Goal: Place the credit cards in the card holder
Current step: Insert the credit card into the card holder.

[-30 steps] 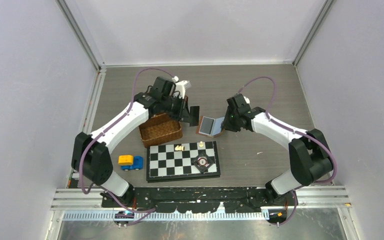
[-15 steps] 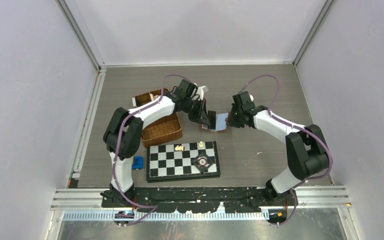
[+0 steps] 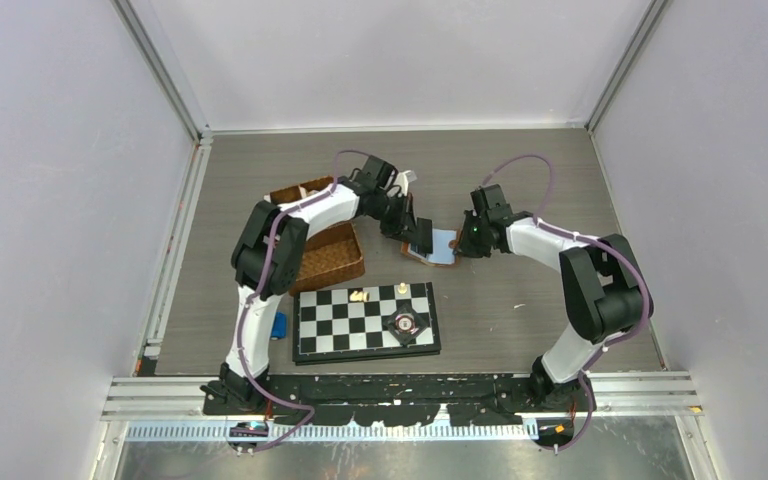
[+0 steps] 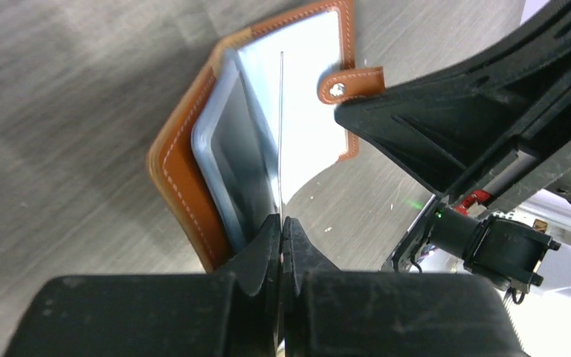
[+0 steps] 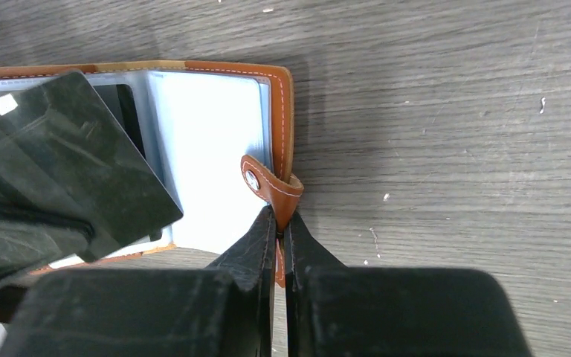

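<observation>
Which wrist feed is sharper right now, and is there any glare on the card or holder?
Right wrist view: sharp, with crisp grain on the table; the card holder has its pale inside washed bright, and the credit card reads dark and glossy. Left wrist view: the table is smeared at left, and the credit card is only a thin edge-on line. Top external view: even light, the card holder small in frame.

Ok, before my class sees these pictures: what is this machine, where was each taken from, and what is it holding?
Two robot arms are bolted at a table's near edge. One picture looks down from above; the other two come from cameras on the wrists. On the table lie a chessboard, a wicker basket and an open brown card holder. The left gripper is shut on a thin card, aimed at the holder. The right gripper pinches the holder's edge by its snap strap.
</observation>
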You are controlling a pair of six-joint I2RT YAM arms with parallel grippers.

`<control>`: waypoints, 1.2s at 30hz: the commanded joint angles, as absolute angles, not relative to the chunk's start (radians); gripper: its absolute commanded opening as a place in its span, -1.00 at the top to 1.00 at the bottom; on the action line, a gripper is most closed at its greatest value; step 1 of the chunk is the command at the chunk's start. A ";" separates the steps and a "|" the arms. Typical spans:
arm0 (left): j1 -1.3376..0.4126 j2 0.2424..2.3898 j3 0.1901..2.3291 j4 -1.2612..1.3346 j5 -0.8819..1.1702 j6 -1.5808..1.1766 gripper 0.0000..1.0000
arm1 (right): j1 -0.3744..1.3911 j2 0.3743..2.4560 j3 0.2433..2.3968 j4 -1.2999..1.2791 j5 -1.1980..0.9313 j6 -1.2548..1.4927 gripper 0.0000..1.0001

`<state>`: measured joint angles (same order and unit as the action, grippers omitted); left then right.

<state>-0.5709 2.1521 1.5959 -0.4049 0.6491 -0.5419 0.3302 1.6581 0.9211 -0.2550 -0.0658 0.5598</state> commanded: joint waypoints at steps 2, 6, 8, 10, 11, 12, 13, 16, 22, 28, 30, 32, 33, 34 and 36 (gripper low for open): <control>-0.533 2.197 1.674 -0.471 0.683 -0.498 1.00 | 0.318 1.682 0.930 -0.244 -0.080 0.506 0.99; -0.516 2.212 1.692 -0.512 0.701 -0.468 1.00 | 0.315 1.703 0.936 -0.245 -0.097 0.501 0.99; -0.514 2.218 1.700 -0.527 0.713 -0.452 1.00 | 0.316 1.712 0.939 -0.245 -0.103 0.500 0.99; -0.515 2.225 1.700 -0.521 0.734 -0.455 1.00 | 0.315 1.719 0.942 -0.245 -0.107 0.500 0.99; -0.515 2.229 1.702 -0.522 0.740 -0.456 1.00 | 0.314 1.722 0.943 -0.245 -0.107 0.500 0.99; -0.515 2.233 1.706 -0.531 0.740 -0.454 1.00 | 0.314 1.723 0.943 -0.245 -0.108 0.500 0.99; -0.514 2.237 1.707 -0.533 0.740 -0.451 1.00 | 0.315 1.725 0.943 -0.247 -0.107 0.499 0.99; -0.514 2.245 1.706 -0.526 0.756 -0.453 1.00 | 0.314 1.728 0.946 -0.248 -0.110 0.496 0.99; -0.510 2.248 1.709 -0.522 0.783 -0.466 1.00 | 0.313 1.739 0.950 -0.255 -0.104 0.496 0.99; -0.502 2.229 1.696 -0.493 0.823 -0.493 1.00 | 0.305 1.750 0.950 -0.259 -0.093 0.498 0.99; -0.502 2.225 1.693 -0.483 0.834 -0.500 1.00 | 0.303 1.754 0.951 -0.262 -0.091 0.498 0.99; -0.500 2.224 1.688 -0.470 0.843 -0.510 1.00 | 0.300 1.757 0.956 -0.267 -0.088 0.498 0.99; -0.500 2.226 1.686 -0.465 0.844 -0.514 1.00 | 0.301 1.758 0.958 -0.271 -0.084 0.499 0.97; -0.500 2.228 1.685 -0.462 0.842 -0.516 1.00 | 0.301 1.757 0.959 -0.276 -0.082 0.500 0.92; -0.500 2.236 1.685 -0.462 0.838 -0.518 1.00 | 0.298 1.742 0.959 -0.280 -0.083 0.502 0.73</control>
<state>-0.5056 2.2494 1.6779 -0.4976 0.7979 -0.4984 0.3042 1.7195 0.9478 -0.2440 -0.1322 0.5209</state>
